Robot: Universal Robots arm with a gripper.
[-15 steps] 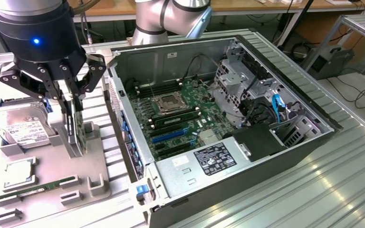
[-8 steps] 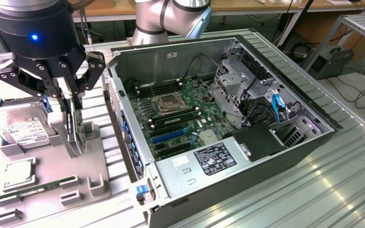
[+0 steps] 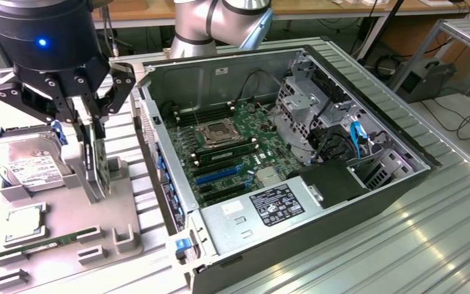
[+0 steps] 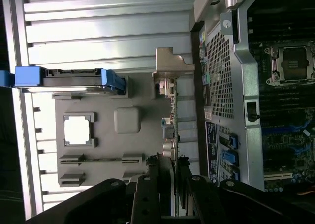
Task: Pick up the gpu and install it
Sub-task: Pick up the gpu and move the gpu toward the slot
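The gpu [image 3: 96, 160] is a thin dark card standing on edge over the grey fixture plate [image 3: 125, 211], at the exterior view's left. My gripper [image 3: 90, 124] is directly above it, with its fingers shut on the card's upper edge. In the wrist view the gpu [image 4: 169, 130] appears edge-on, running from its silver bracket [image 4: 170, 66] down between my gripper's [image 4: 171, 169] two fingers. I cannot tell whether the card's lower edge still touches the fixture. The open computer case [image 3: 398, 177] lies to the exterior view's right, with blue expansion slots [image 3: 218, 174] on its green motherboard [image 3: 247, 131].
On the fixture plate are a silver hard drive [image 3: 24, 164] with a white label, a square CPU [image 3: 22, 223] and a green RAM stick [image 3: 47, 244]. The case's rear wall [image 3: 160, 177] stands close beside the gpu. The robot arm's base [image 3: 210, 24] is behind the case.
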